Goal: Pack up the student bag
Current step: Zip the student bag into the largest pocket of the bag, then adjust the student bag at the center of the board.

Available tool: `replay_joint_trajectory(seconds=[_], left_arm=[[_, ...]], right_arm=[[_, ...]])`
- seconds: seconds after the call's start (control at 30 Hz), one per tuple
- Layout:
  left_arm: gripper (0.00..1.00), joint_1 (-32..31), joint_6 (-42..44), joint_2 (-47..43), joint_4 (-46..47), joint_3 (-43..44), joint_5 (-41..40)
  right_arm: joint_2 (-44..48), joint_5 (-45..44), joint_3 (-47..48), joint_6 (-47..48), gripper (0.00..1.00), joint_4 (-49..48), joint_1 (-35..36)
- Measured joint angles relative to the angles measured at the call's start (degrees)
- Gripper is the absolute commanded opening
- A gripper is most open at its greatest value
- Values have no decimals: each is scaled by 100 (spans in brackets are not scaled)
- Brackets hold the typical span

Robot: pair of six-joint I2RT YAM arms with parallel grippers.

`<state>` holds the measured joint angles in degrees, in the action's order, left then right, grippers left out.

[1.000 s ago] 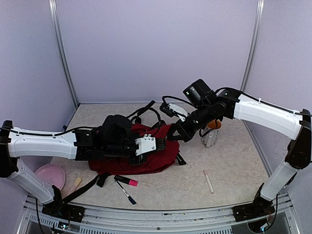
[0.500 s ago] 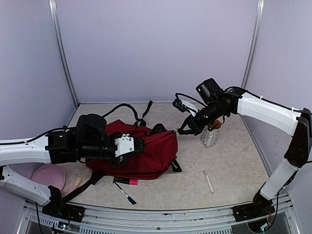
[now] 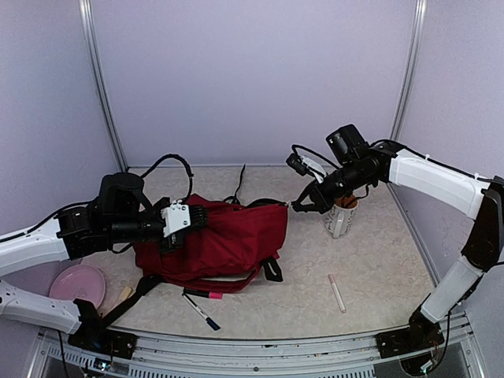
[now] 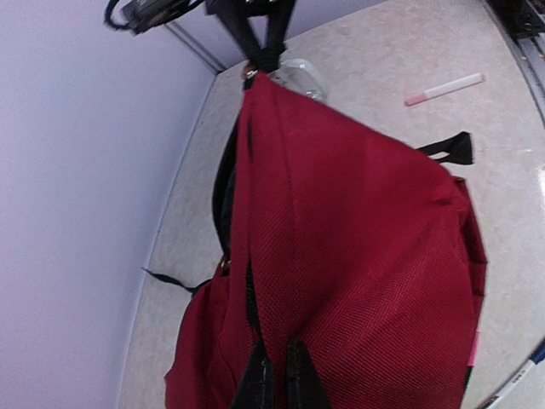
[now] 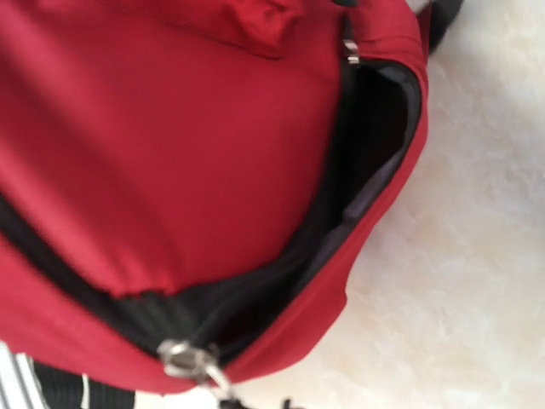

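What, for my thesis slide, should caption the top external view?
Left claw and right claw grip opposite ends of the large dark red fabric backpack.

The top view looks down from the near edge over the whole table [image 3: 378, 268]. All three share the bag [image 3: 228, 240]: the left wrist looks rightward along it, the right wrist sits close at its right end.
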<state>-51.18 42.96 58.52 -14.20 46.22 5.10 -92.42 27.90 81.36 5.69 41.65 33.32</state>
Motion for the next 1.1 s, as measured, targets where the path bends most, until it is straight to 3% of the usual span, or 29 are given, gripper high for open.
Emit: replay_joint_trajectory(seconds=[0.17,0.4,0.5,0.6,0.63,0.77,0.83,0.97,1.1], left_arm=[[0,911,354,212,623,162,374],[0,1585,905,1392,1331,1598,866],[0,1808,946,1587,1617,1823,1047],[0,1998,955,1587,1692,1596,1235],[4,2061,949,1526,1768,1368,1351],[66,2426,820,1329,1445,737,1928],[82,2667,723,1329,894,651,2094],[93,2763,601,872,-61,376,2404],[91,2564,234,-461,-367,-120,2846]], right_arm=[[568,-46,31,-208,0,-140,94],[780,-828,1349,-378,0,310,249],[820,-1117,1711,-363,0,369,640],[1010,-1093,1355,-376,0,166,1082],[1110,-1016,1038,-398,0,-4,1237],[1161,-658,-87,-581,0,-616,1628],[990,-485,-380,-682,0,-809,1777],[638,-96,-686,-837,0,-1211,1947],[378,203,-820,-953,0,-1547,1961]])
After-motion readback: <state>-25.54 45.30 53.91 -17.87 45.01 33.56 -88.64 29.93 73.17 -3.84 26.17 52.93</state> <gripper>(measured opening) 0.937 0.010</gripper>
